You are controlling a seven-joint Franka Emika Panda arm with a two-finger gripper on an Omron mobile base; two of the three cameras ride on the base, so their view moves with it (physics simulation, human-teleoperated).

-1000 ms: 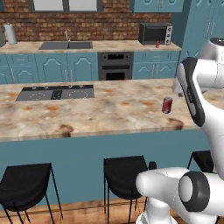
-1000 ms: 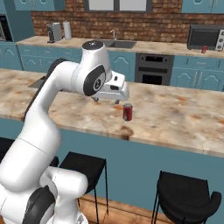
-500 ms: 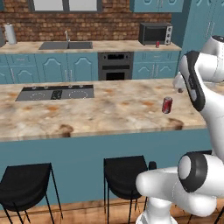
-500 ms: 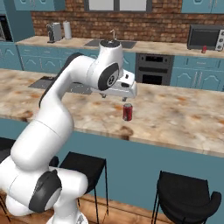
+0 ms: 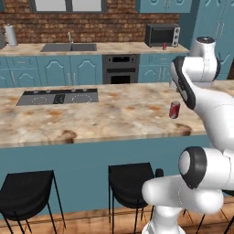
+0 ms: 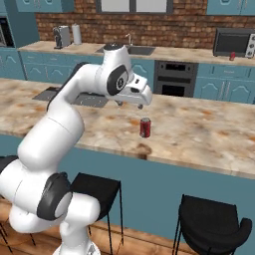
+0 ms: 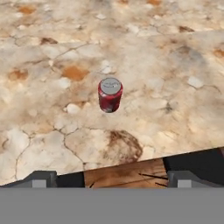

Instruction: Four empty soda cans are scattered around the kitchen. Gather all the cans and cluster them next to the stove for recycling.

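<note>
On the left part of the island countertop [image 5: 91,119], toward its rear edge, the stove [image 5: 58,97] lies flush in the surface as a flat black cooktop with white burner rings. To its right, past a wide bare stretch of marbled surface, one soda can [image 5: 174,109] stands upright near the front edge of the island countertop, well apart from the stove. The gripper [image 6: 140,100] hangs above the island countertop, just left of and above this soda can in the right base view, without touching it; its jaws are spread wide and hold nothing. In the hand view the soda can [image 7: 110,94] stands upright with its silver top visible. On the rear counter [image 5: 114,47], a second soda can [image 5: 164,46] stands in front of the microwave [image 5: 162,34], near the right end.
</note>
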